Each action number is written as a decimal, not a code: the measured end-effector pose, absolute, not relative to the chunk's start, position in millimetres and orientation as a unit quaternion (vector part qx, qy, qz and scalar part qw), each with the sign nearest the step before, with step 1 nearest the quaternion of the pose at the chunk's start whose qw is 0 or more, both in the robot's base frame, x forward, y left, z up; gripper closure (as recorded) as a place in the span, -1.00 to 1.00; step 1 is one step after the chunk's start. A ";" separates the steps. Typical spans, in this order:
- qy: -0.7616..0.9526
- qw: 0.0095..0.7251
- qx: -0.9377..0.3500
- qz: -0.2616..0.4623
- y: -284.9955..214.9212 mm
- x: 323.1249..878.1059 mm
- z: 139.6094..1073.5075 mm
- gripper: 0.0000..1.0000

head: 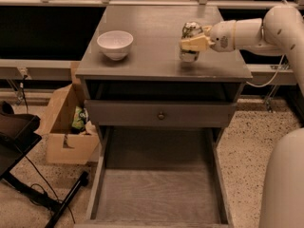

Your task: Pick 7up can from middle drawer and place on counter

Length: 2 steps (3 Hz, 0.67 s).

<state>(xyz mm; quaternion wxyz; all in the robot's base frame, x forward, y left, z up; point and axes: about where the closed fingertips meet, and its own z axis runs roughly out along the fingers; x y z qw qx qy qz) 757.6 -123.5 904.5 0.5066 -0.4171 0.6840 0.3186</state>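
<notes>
The 7up can (191,32), silver-topped with a pale body, stands upright over the right part of the counter (152,46). My gripper (194,44) reaches in from the right and is shut on the can, its yellowish fingers (190,45) across the can's middle. I cannot tell whether the can's base touches the counter. The middle drawer (156,194) is pulled out wide open below, and its grained floor holds nothing. The white arm (247,32) stretches in from the right edge.
A white bowl (115,43) sits on the counter's left side. A closed drawer front with a round knob (161,114) lies under the counter. An open cardboard box (66,127) and black stand legs (52,203) are on the floor at left. The robot's body (285,184) fills the lower right.
</notes>
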 end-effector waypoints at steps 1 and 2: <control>0.696 0.495 -0.423 0.303 -109.5 773.6 853.2 1.00; 0.696 0.495 -0.423 0.303 -109.5 773.6 862.7 0.60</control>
